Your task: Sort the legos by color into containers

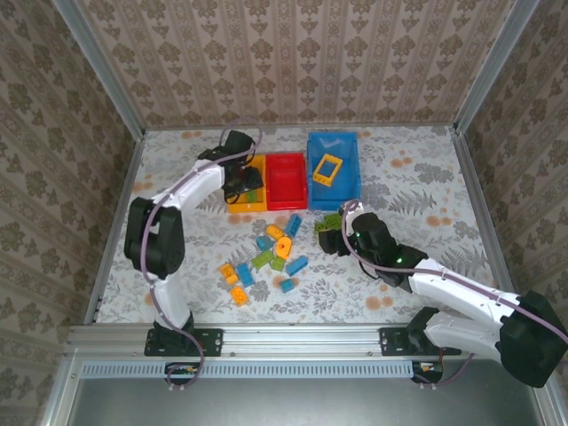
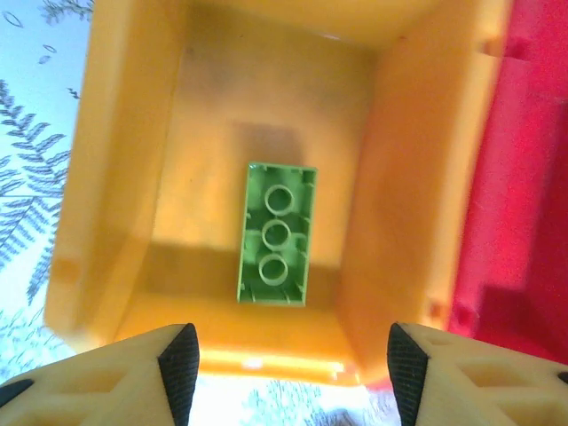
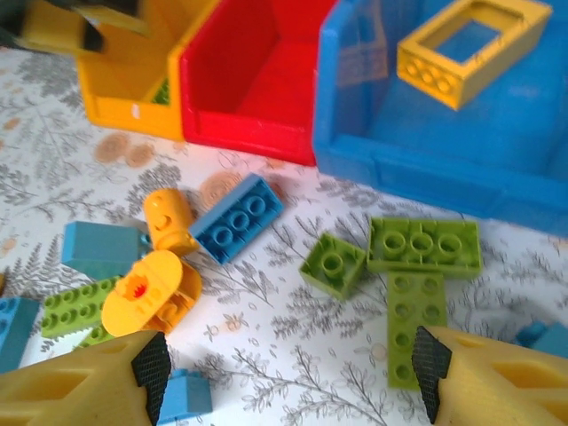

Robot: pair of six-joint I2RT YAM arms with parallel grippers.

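Note:
My left gripper hangs open over the yellow-orange bin; a green brick lies upside down on the bin's floor, apart from my fingers. The red bin stands beside it, then the larger blue bin holding the yellow-orange frame piece. My right gripper is open, well above the table near three green bricks: a small square one, a long one and a flat plate. A blue brick and rounded yellow-orange pieces lie to their left.
Several more blue, green and yellow-orange bricks are scattered on the patterned table in front of the bins. The left arm reaches over the table's left side. Metal rails edge the table.

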